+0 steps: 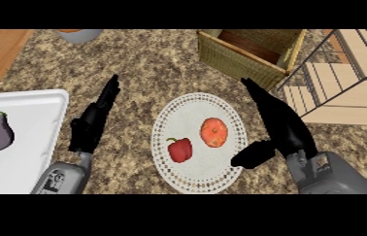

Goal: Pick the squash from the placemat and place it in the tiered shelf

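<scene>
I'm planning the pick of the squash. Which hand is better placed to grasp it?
Right. The right hand is open beside the placemat, closer to the orange squash, and the tiered shelf stands on its side. The left hand is farther off.

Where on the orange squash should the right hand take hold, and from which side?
Probably around its middle, from above and the right. The squash is a small rounded lump lying on the placemat, with the red pepper close on its left. The open right hand is beside it already.

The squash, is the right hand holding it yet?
No, the squash lies on the placemat beside the open right hand.
</scene>
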Robot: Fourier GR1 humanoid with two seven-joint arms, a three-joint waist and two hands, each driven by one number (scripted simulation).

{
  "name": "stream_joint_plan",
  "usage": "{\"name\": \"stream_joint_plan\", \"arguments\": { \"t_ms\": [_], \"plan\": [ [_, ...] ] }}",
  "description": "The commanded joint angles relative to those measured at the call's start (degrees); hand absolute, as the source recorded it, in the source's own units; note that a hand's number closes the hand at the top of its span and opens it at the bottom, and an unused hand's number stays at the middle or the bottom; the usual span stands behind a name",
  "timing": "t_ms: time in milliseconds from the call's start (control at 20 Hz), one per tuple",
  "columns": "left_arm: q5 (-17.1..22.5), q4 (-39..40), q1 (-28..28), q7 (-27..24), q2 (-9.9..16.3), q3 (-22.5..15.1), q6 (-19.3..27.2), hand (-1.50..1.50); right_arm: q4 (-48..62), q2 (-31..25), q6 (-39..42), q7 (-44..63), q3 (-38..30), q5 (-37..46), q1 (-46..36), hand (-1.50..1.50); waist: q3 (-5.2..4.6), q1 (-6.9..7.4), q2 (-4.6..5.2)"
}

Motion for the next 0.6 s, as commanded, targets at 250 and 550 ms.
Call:
{"name": "stream_joint_plan", "arguments": {
  "t_ms": [250,550],
  "plan": [
    [-2.84,-1.62,1.23,0.44,-3.01,1.74,-1.48,0.00,-3.84,9.59,6.34,6.63,-1.72,10.11,1.96,-1.50,0.08,-0.05,0.12],
    [-2.75,7.01,-2.81,-2.87,-3.23,5.30,-4.28,0.00,-0.73,14.11,7.57,7.15,-2.02,16.19,1.35,-1.50,0.07,-0.20,0.19]
  ]
}}
